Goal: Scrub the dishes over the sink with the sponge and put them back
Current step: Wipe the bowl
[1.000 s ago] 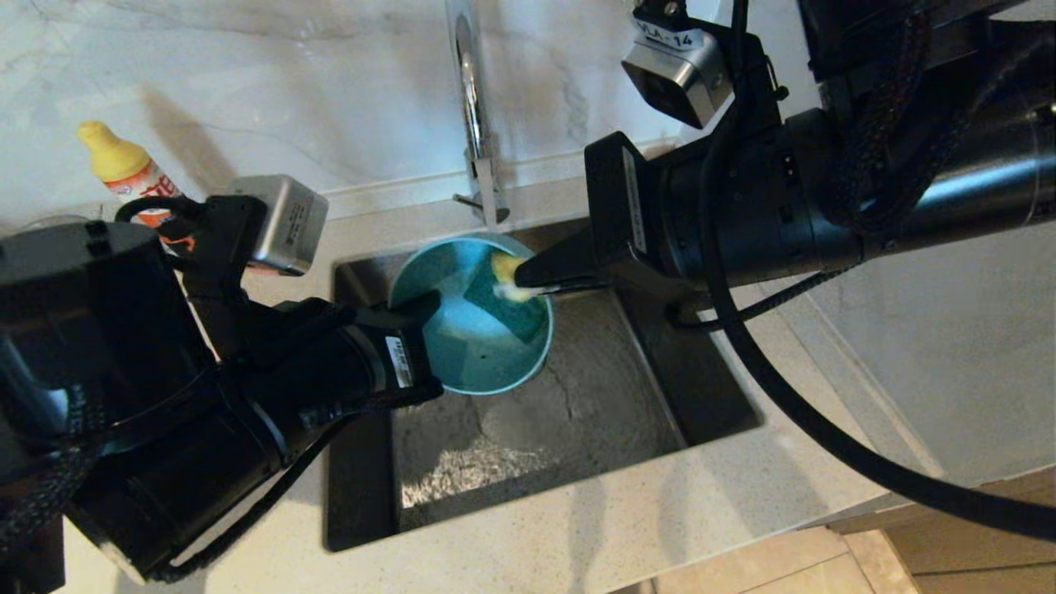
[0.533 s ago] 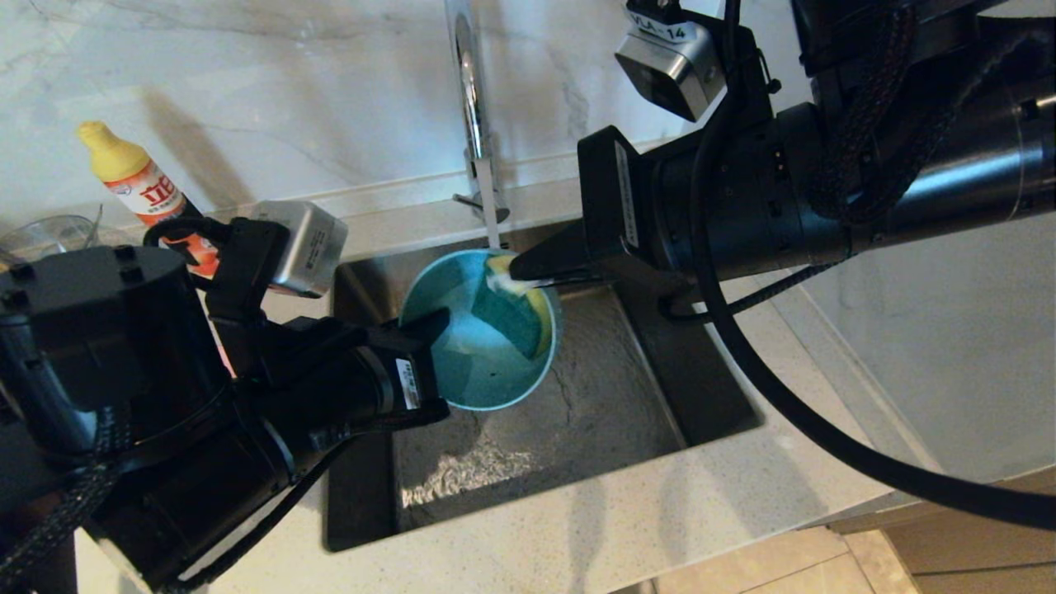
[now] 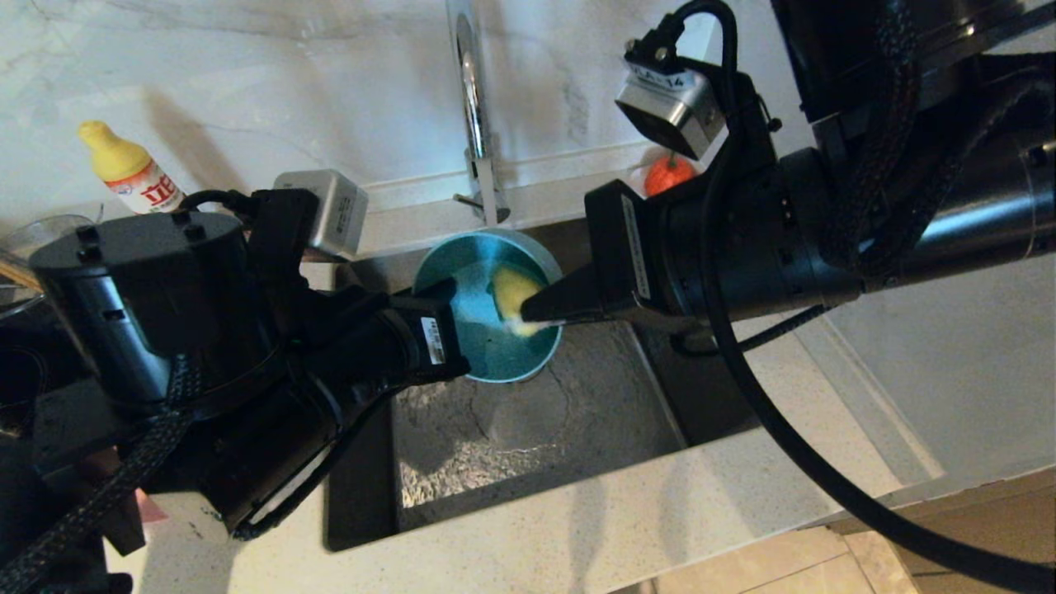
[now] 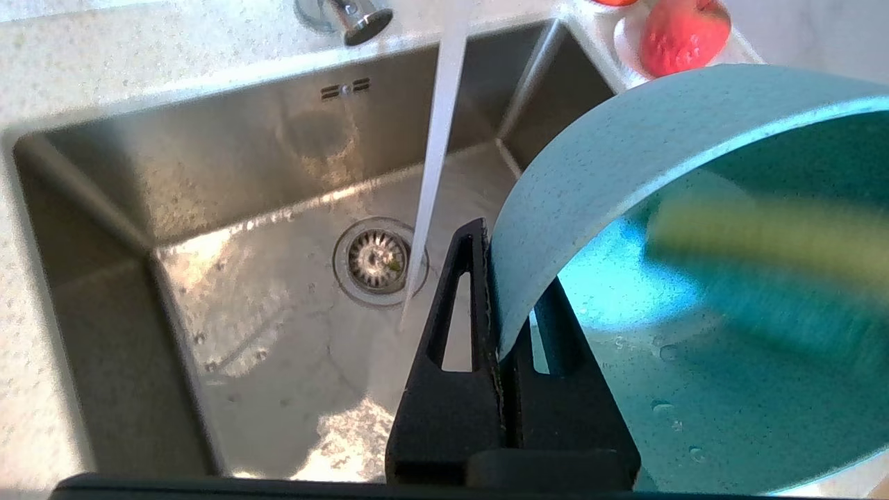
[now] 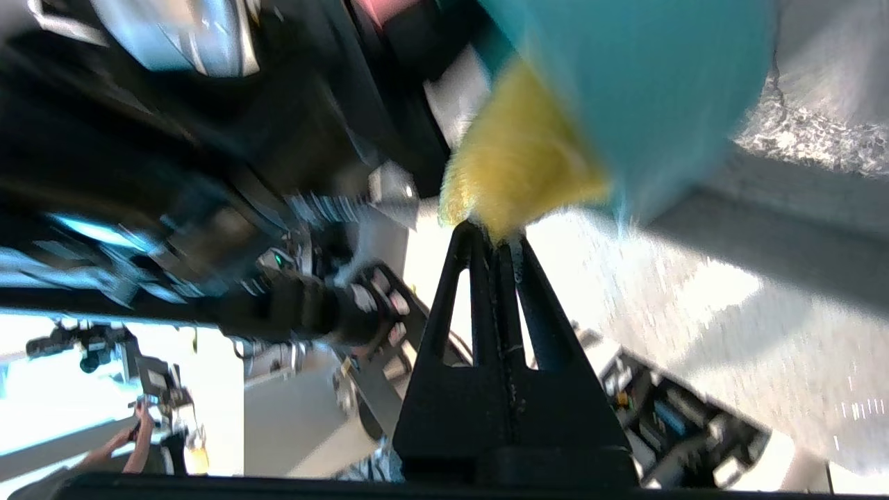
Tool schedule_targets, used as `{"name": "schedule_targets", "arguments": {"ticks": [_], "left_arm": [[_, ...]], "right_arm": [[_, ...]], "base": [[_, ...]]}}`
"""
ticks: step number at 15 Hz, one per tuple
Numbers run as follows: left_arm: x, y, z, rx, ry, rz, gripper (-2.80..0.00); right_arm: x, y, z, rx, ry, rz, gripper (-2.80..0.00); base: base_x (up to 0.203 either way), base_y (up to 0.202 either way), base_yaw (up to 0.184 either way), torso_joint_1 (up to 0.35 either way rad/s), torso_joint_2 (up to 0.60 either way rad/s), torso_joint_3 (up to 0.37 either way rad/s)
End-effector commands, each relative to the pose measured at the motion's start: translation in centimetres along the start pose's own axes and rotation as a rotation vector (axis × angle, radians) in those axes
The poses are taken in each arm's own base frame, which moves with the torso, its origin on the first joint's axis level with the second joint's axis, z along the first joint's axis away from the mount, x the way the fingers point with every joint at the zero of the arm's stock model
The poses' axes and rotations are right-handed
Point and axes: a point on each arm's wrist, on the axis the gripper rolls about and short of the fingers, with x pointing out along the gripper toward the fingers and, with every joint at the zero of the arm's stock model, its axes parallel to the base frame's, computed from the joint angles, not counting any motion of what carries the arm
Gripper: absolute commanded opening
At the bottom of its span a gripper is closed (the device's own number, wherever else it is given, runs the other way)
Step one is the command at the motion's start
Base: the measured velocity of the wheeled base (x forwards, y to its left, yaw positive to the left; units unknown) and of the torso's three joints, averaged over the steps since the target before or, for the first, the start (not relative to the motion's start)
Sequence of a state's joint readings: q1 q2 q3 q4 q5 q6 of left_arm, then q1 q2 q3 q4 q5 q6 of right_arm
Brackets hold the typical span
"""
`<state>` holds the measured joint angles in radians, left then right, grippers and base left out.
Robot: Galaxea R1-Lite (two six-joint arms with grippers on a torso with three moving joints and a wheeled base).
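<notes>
Far left, on the counter [image 3: 577, 536] by the marble wall: a yellow-capped bottle [image 3: 128, 175], upright. A clear glass bowl [image 3: 29, 235] shows at the left edge beside it, mostly hidden by the arm.

Left gripper [image 3: 441, 293] reaches in from the left over the sink [image 3: 511, 429]. Its fingers are clamped on the left rim of the bowl [image 3: 483, 346]; the left wrist view has the rim wall pinched between the two black fingers [image 4: 455, 305], one outside, one inside. Bowl is teal, held clear of the sink floor, tilted so that its opening faces up and toward the right arm. It sits over the far part of the sink, just near of the faucet [image 3: 474, 107].

Water runs from the faucet in a thin stream [image 4: 434, 153]; in the left wrist view it falls past the bowl's outside to the sink floor next to the drain [image 4: 377, 260]. Sink floor is wet.

Right gripper [image 3: 536, 313] comes in from the right, fingers closed tight on the sponge [image 3: 511, 293]. Sponge is yellow, inside the bowl, pressed against its right inner side. Right wrist view: yellow foam [image 5: 514, 173] bulges out just beyond the closed fingertips, against the teal surface.

Far right of the faucet, behind the right wrist: a red fruit [image 3: 670, 173] on the counter; the left wrist view shows it on a white saucer [image 4: 628, 38].
</notes>
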<state>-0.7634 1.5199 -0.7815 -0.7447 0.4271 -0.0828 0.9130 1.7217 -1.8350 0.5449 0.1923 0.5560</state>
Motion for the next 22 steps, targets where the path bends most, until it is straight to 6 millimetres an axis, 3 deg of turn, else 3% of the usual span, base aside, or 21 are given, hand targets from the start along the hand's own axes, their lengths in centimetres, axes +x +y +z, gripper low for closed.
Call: {"name": "schedule_targets", "arguments": {"ticks": [1, 9, 14, 20, 22], "left_arm": [[1.6, -0.2, 0.2, -0.007, -0.013, 0.046, -2.80], [2.1, -0.2, 1.5, -0.031, -0.060, 0.069, -2.80], [1.1, 0.2, 1.8, -0.038, -0.067, 0.064, -2.80], [0.9, 0.3, 0.9, -0.023, -0.038, 0.065, -2.80], [0.9, 0.4, 0.6, -0.018, -0.029, 0.063, -2.80]], "right_arm": [[0.1, -0.5, -1.0, 0.012, 0.040, -0.017, -2.80], [2.0, 0.3, -2.0, -0.006, 0.098, 0.007, -2.80], [2.4, 0.5, -0.4, -0.008, 0.008, 0.039, -2.80], [0.0, -0.8, 2.9, 0.003, -0.133, 0.014, -2.80], [-0.5, -0.7, 3.1, 0.000, -0.146, 0.018, -2.80]], "base": [[0.000, 0.000, 0.000, 0.000, 0.00, 0.000], [0.000, 0.000, 0.000, 0.000, 0.00, 0.000], [0.000, 0.000, 0.000, 0.000, 0.00, 0.000], [0.000, 0.000, 0.000, 0.000, 0.00, 0.000], [0.000, 0.000, 0.000, 0.000, 0.00, 0.000]]}}
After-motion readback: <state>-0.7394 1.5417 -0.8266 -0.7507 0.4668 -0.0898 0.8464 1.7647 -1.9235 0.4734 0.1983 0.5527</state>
